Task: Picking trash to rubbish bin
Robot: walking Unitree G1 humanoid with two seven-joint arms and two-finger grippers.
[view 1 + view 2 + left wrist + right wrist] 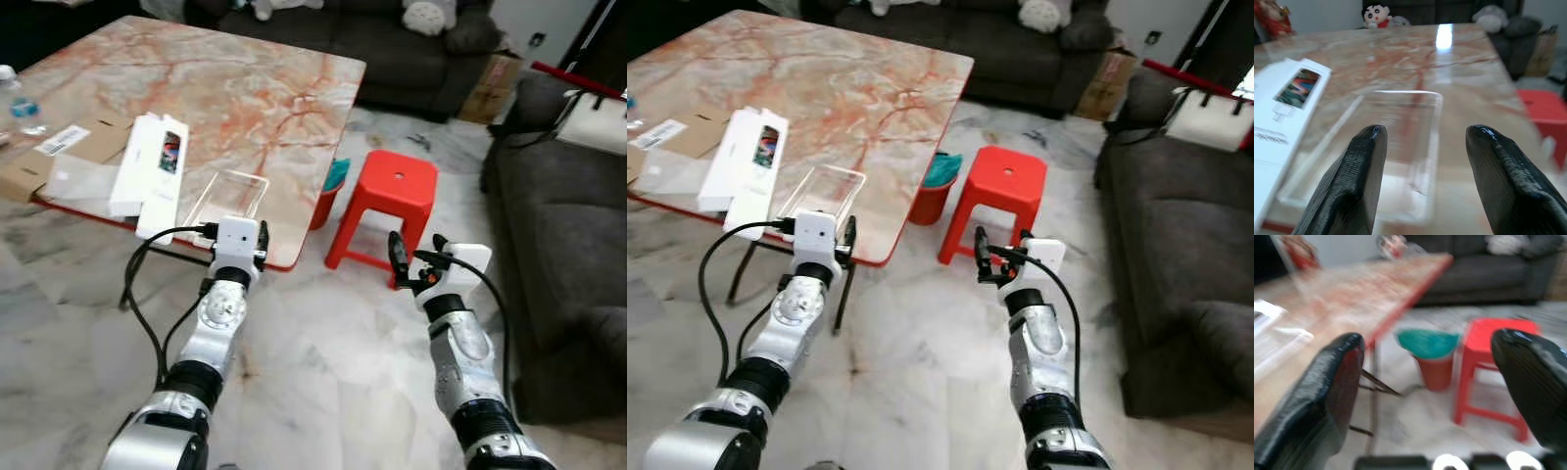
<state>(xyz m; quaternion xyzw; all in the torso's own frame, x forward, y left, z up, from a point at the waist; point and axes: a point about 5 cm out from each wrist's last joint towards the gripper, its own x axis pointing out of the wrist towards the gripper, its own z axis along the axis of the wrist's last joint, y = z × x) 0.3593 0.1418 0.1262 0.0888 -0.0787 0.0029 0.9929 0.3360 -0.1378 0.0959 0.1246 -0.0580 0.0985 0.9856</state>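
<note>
A clear plastic tray [227, 199] lies on the marble table [245, 88] at its near edge, beside a long white box [147, 166]. My left gripper [1422, 132] is open and points at the clear tray [1391, 147] from just in front of the table edge, with nothing between its fingers. A red rubbish bin with a teal liner [331, 188] stands on the floor under the table's right corner. My right gripper [416, 253] is open and empty above the floor, in front of the red stool [392, 201]. In the right wrist view the bin [1432, 357] lies ahead of it.
A water bottle [20, 98] and flat cardboard [39, 162] sit at the table's left end. A dark sofa [573, 235] with a white bag [598, 122] is on the right, and another sofa [392, 49] is behind the table. Marble floor lies between my arms.
</note>
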